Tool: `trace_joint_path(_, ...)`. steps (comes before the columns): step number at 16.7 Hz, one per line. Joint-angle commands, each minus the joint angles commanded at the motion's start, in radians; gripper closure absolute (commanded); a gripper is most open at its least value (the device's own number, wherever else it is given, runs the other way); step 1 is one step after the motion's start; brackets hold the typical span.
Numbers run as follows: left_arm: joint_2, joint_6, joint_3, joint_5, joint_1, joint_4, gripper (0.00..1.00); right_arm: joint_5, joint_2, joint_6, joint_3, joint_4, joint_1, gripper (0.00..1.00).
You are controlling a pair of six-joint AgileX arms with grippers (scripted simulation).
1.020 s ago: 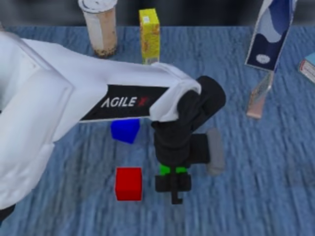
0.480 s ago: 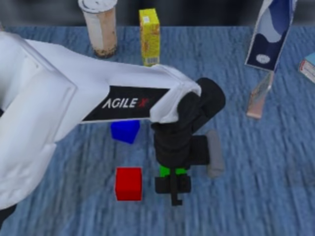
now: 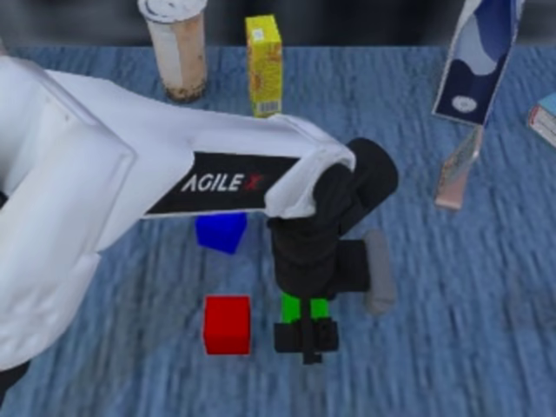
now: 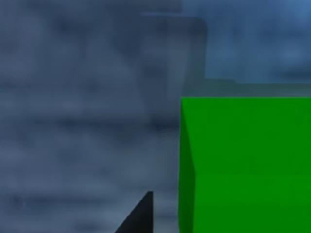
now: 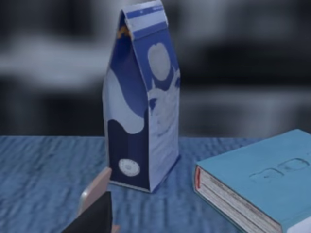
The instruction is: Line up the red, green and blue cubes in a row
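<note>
The red cube (image 3: 228, 324) sits near the table's front. To its right is the green cube (image 3: 305, 306), mostly covered by my left wrist, about level with the red one. The blue cube (image 3: 222, 231) lies farther back, half under the left forearm. My left gripper (image 3: 306, 337) hovers over the green cube's front side. In the left wrist view the green cube (image 4: 245, 165) fills the near side, and one dark fingertip (image 4: 140, 216) stands apart from it with table showing between, so the gripper is open. My right gripper (image 5: 98, 216) is parked outside the top view.
At the back stand a paper cup (image 3: 176, 48) and a yellow carton (image 3: 264, 62). At the back right are a blue-and-white milk carton (image 3: 480, 61) (image 5: 143, 97), a pinkish flat slab (image 3: 459, 169) and a light blue book (image 3: 543, 117) (image 5: 257, 179).
My left gripper has shifted slightly toward the table's front, uncovering more of the green cube. The red and blue cubes have not moved.
</note>
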Motion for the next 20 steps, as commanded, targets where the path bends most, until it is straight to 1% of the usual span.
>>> trace_joint_path(1,0.000,0.000,0.000,0.000,0.000,0.000,0.00,0.000,0.000,0.000,0.000,0.000,0.000,0.00)
trace_joint_path(10,-0.002,0.000,0.003,0.000,0.002,-0.004,0.00,0.000,0.000,0.000,0.000,0.000,0.000,0.00)
trace_joint_path(12,-0.014,0.001,0.029,0.000,0.004,-0.042,0.00,0.000,0.000,0.000,0.000,0.000,0.000,0.00)
trace_joint_path(17,-0.078,-0.002,0.133,0.000,0.018,-0.216,0.00,0.000,0.000,0.000,0.000,0.000,0.000,0.00)
trace_joint_path(20,-0.092,-0.002,0.149,-0.001,0.021,-0.240,0.00,0.000,0.000,0.000,0.000,0.000,0.000,0.00)
